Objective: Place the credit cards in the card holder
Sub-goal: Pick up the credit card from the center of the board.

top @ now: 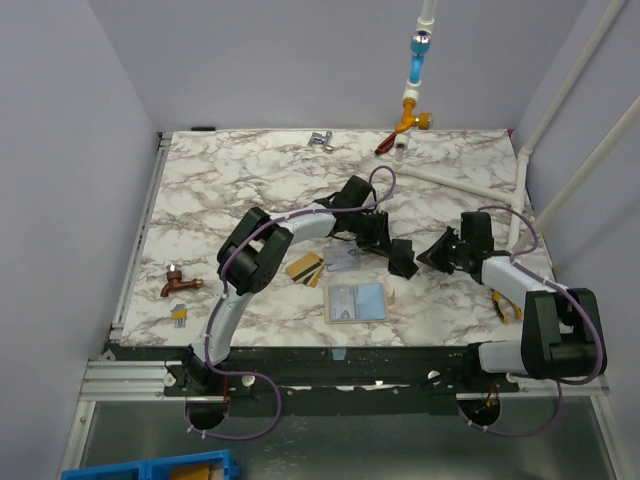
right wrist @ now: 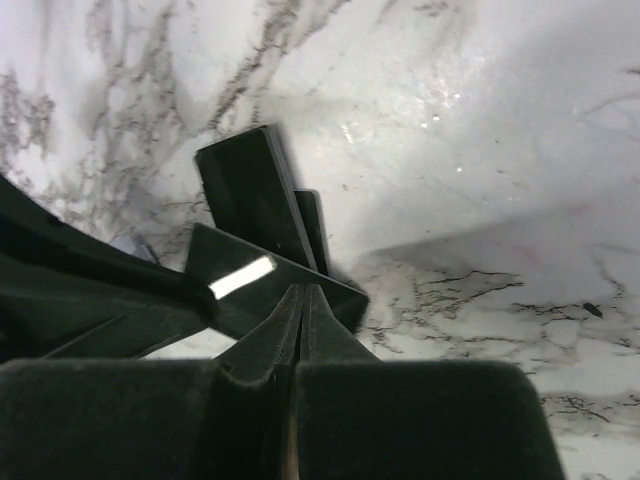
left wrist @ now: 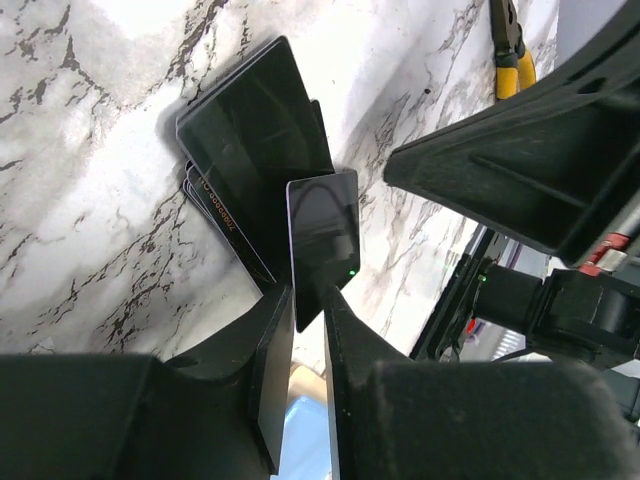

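Note:
A dark credit card (left wrist: pixel 322 240) lies on other dark cards between my two grippers. My right gripper (right wrist: pixel 305 292) is shut, clear of this card (right wrist: pixel 270 280). One corner sits between the fingers of my left gripper (left wrist: pixel 308 300), which still show a narrow gap. Below them a small stack of dark cards (left wrist: pixel 250 150) lies on the marble. In the top view the grippers (top: pixel 398 258) (top: pixel 432 255) face each other right of centre. Gold cards (top: pixel 305 268) and a pale card (top: pixel 340 260) lie to their left, with the tan card holder (top: pixel 357 300) in front.
Yellow-handled pliers (top: pixel 505 305) lie by the right arm. A copper tap (top: pixel 180 283) and a small yellow part (top: pixel 178 313) sit at the left. White pipes (top: pixel 470 178) and fittings line the back right. Grey walls enclose the table.

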Controlling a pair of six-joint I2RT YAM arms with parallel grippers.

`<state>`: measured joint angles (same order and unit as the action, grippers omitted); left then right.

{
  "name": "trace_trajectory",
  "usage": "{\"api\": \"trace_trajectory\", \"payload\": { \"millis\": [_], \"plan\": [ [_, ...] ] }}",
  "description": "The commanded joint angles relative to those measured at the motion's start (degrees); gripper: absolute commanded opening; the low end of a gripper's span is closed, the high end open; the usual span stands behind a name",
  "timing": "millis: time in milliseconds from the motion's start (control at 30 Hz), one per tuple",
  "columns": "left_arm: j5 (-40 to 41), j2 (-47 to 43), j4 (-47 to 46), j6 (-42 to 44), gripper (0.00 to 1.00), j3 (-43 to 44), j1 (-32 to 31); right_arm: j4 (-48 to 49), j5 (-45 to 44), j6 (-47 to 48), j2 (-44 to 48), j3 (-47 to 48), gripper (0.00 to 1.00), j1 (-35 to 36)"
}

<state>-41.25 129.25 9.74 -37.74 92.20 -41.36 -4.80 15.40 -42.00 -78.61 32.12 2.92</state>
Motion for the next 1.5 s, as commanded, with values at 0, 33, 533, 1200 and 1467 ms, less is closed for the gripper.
{"api": "trace_trajectory", "payload": {
  "millis": [0, 33, 533, 1200, 1467],
  "plan": [
    [-1.61, -0.36, -0.35, 0.89, 0.19, -0.03, 0.23, -1.09, -1.34, -0.19, 3.6, 0.26, 0.01, -0.02],
    [-1.53, -0.48, -0.45, 0.93, 0.19, -0.12, 0.3, -1.18, -1.24, 0.14, 3.81, 0.59, 0.01, -0.03],
    [-10.15, -0.48, -8.33, -1.74, 0.04, -1.29, 0.82, 1.6, 1.75, 1.43, 6.3, 0.41, 0.09, -0.02],
    [-20.85, -4.44, -9.47, 2.36, 0.0, -1.12, 1.3, 12.52, 0.96, 4.14, 19.93, -6.48, 0.58, -0.1],
    [-34.31, -11.91, -17.72, -2.65, 0.0, -3.82, 2.25, 19.19, 13.63, 2.5, 26.81, -6.53, 0.56, -0.1]
  ]
}}
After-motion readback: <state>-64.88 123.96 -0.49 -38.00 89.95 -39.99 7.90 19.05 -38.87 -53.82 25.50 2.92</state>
